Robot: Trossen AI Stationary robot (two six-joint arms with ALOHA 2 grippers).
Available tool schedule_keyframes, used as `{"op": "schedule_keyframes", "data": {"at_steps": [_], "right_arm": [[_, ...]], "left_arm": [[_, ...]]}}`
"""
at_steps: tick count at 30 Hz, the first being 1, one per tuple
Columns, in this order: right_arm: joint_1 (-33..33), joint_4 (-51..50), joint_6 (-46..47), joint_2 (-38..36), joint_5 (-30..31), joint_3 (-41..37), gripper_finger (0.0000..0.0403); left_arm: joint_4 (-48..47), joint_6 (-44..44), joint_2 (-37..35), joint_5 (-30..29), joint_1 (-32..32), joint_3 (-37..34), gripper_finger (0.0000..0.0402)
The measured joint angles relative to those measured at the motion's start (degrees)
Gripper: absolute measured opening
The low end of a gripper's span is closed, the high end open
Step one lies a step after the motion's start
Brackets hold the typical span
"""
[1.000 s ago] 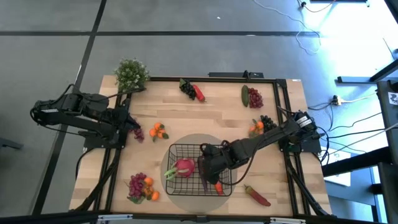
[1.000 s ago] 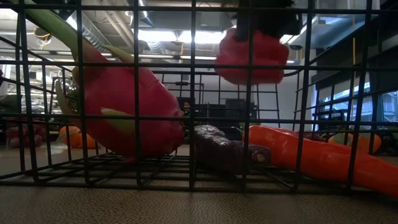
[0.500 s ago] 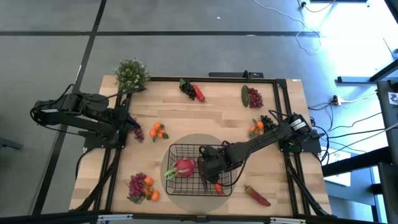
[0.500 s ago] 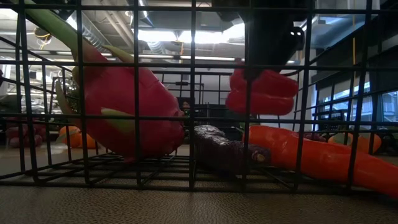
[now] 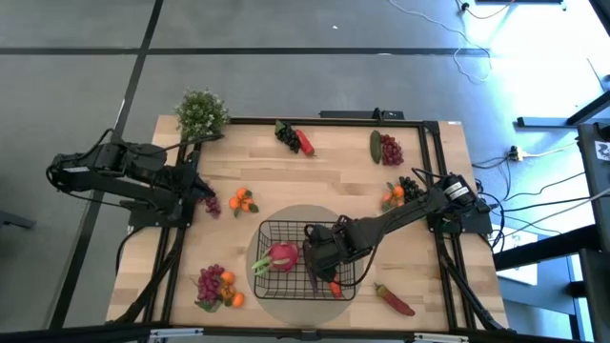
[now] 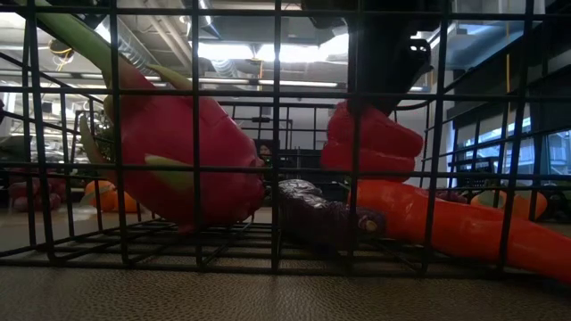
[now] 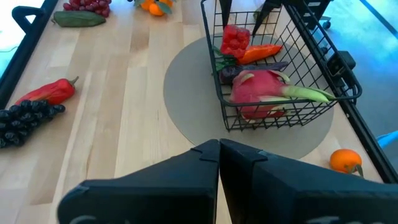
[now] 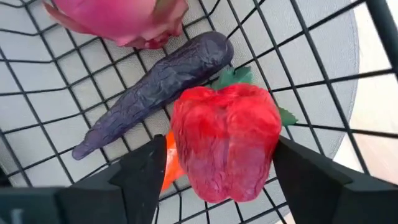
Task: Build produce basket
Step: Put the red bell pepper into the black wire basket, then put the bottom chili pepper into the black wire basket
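High view: we're seeing the right gripper (image 5: 319, 252) reaching down into the basket (image 5: 270, 229), which is sitting on the round grey mat (image 5: 295, 214) at the near middle of the table (image 5: 324, 167). The pink dragon fruit (image 5: 283, 255) is lying in the basket's left half. The left arm is waiting at the table's left edge, its gripper (image 5: 197, 188) just beside a purple grape bunch (image 5: 212, 204). Outside the basket: oranges (image 5: 244, 200), a grape-and-orange pile (image 5: 217, 285), a red pepper (image 5: 394, 300), black grapes with a pepper (image 5: 294, 139), a cucumber with red grapes (image 5: 384, 148), black grapes with an orange (image 5: 400, 191)

Low view: the bell pepper (image 6: 370, 143) is sitting on the carrot (image 6: 446, 218), with the eggplant (image 6: 326, 214) beside it and the dragon fruit to the side, all behind the basket wire (image 6: 277, 134). The right gripper's dark body is hanging just above the pepper

Left wrist view: the left gripper's fingers (image 7: 186, 180) are pressed together, holding nothing; basket (image 7: 339, 68) ahead with four pieces in it

Right wrist view: the right gripper (image 8: 221, 168) is standing spread to either side of the bell pepper (image 8: 224, 140), fingers (image 8: 146, 168) clear of it – we're reading this as a release, pepper resting on the carrot (image 8: 169, 163) and eggplant (image 8: 155, 84)

Progress, our call: four pieces in, most of the produce not yet loaded – under halfway
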Motion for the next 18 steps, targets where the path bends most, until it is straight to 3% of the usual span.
{"op": "schedule_keyframes", "data": {"at_steps": [13,18], "right_arm": [[0.0,-1.2,0.0,-1.7,0.2,2.8,0.0272],[0.0,-5.5,-0.1,-1.7,4.8,8.1,0.0273]], "left_arm": [[-0.1,0.0,0.0,0.0,0.0,0.0,0.0000],[-0.2,0.0,0.0,0.0,0.0,0.0,0.0000]]}}
